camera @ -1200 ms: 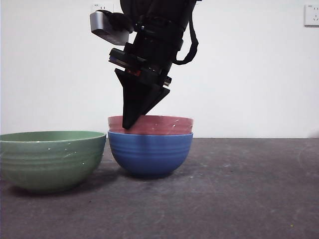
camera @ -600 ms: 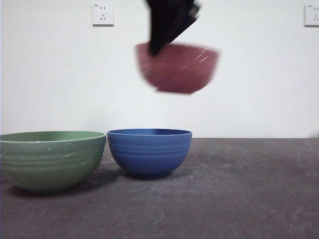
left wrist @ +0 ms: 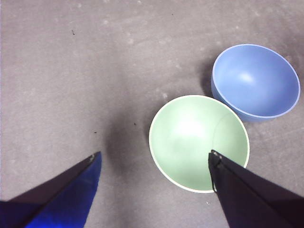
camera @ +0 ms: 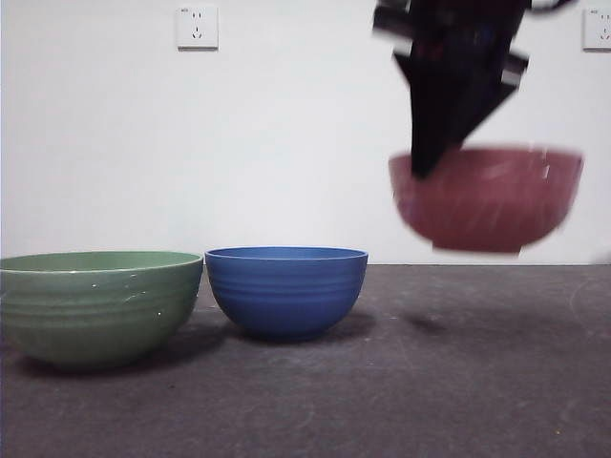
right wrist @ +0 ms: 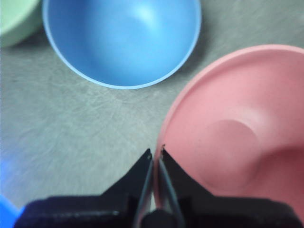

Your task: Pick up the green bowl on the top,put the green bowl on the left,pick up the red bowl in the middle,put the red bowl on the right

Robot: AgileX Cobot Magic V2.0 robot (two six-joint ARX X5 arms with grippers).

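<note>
The red bowl [camera: 487, 198] hangs in the air to the right of the blue bowl [camera: 286, 291], its rim pinched between the closed jaws of the right gripper [right wrist: 156, 154]. The green bowl [camera: 95, 305] sits on the table [camera: 382, 401] at left, just beside the blue one. The left gripper [left wrist: 154, 159] hovers above it, jaws spread wide

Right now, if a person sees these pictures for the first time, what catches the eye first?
The red bowl hangs in the air on the right, pinched at its rim by the right gripper. On the table, the blue bowl sits in the middle and the green bowl on the left.
</note>
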